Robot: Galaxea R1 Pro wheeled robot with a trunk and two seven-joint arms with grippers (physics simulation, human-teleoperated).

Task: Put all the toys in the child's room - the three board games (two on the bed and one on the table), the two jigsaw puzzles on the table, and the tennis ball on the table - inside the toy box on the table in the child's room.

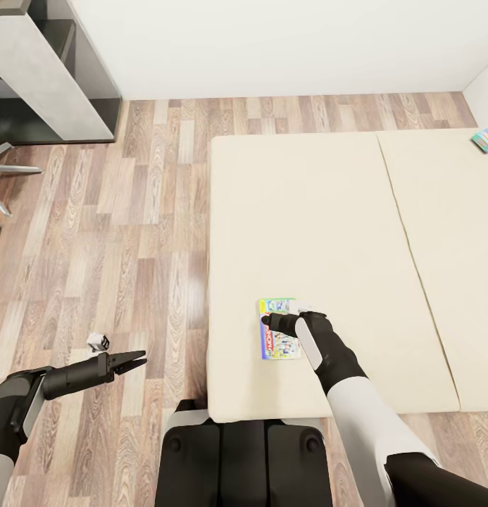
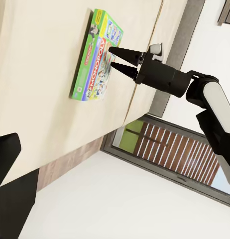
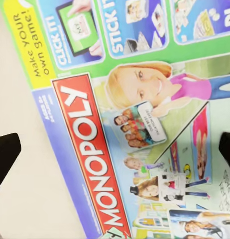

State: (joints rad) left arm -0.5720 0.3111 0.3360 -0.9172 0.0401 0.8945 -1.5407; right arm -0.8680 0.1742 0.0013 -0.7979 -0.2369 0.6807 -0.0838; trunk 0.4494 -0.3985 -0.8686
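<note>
A colourful Monopoly board game lies flat on the cream mattress of the bed, near its front edge. My right gripper hovers just above the box's far end, open, with nothing between its fingers. In the right wrist view the box lid spreads out close below the right gripper. The left wrist view shows the same game with the right gripper beside it. A second board game lies at the bed's far right edge. My left gripper hangs open over the wood floor, left of the bed.
A grey and dark furniture unit stands at the back left, with chair legs beside it. A small white and black object lies on the floor near my left gripper. A seam divides the mattress. My base touches the bed's front.
</note>
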